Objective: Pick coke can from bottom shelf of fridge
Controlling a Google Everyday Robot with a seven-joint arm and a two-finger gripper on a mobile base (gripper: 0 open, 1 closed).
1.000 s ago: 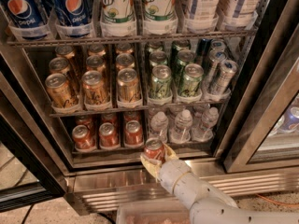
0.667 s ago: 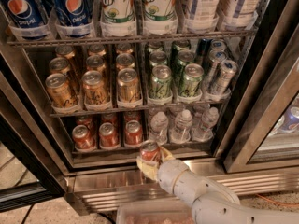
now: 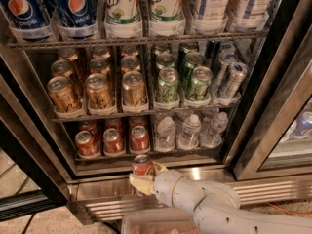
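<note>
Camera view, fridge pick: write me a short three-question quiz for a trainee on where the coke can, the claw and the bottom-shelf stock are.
1. True or false: the coke can gripped by the claw stands on the bottom shelf.
2. What fills the right side of the bottom shelf? A milk cartons, B clear water bottles, C glass jars.
3. Fill in: ___ red cans stand in the bottom shelf's front row.
Key: 1 false: the claw, shut on the can, holds it outside, in front of the steel sill of the fridge. 2 B. 3 three.
</note>
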